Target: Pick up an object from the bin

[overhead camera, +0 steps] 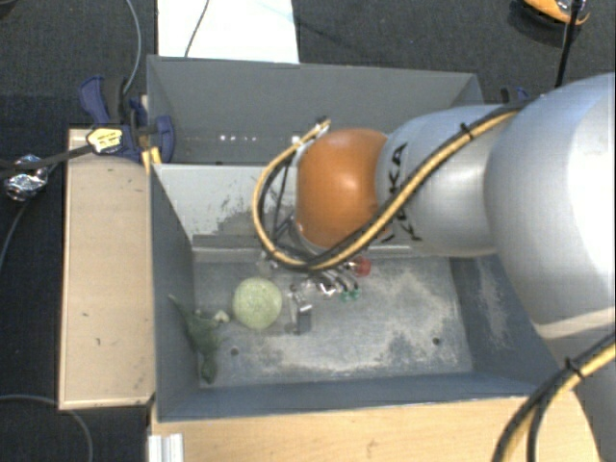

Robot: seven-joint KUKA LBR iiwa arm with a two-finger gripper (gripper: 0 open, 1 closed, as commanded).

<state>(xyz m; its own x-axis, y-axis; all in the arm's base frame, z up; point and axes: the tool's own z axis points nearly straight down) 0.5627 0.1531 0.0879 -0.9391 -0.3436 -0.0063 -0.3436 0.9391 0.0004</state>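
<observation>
Obs: arm (500,200) comes in from the view's right, with the orange cover (337,195) at its wrist hanging over the middle of the bin (178,258). The claw (300,314) is low, near the bin floor, just beside the pale green ball (257,303), on the ball's right in the view. Contact with the ball: cannot tell. Wrist and cables hide the claw's upper part, so I cannot tell how far open it is; nothing shows gripped in it.

Contents: the ball lies left of centre on the floor. A dark green toy figure (204,337) lies further left, close to the foot of the left wall, near the ball but apart from it. Small red and green bits (358,269) sit under the wrist toward the back; loose items or robot parts, cannot tell.

Judgement: the ball is the nearest candidate for the pick. The low stance suits a grasp at floor level. The ball sits free, so a nudge from one side would likely roll it toward the figure; the claw would need to straddle it squarely. Pick not yet done
</observation>
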